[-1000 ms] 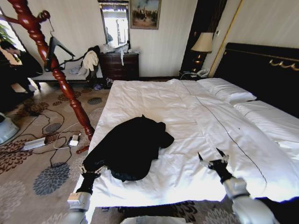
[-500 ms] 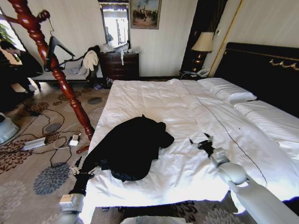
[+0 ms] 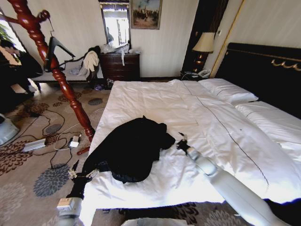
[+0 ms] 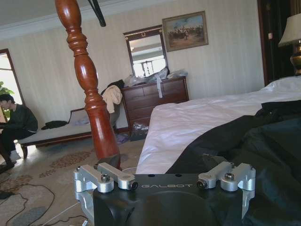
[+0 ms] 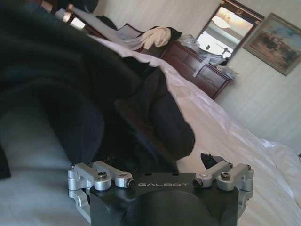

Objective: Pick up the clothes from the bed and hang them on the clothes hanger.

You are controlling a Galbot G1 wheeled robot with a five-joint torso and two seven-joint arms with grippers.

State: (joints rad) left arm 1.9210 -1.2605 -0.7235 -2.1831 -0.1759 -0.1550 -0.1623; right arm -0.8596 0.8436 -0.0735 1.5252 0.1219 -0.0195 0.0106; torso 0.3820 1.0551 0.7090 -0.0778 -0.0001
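1. We saw the clothes [image 3: 133,148] heaped on the bed [image 3: 155,99].
2. Our right gripper [image 3: 181,143] touched their edge, fingers spread.
3. Our left gripper [image 3: 80,170] waited, fingers released, at the bed's corner.

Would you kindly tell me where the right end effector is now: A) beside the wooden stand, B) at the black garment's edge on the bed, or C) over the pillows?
B: the right end effector sits at the edge of the clothes on the bed.
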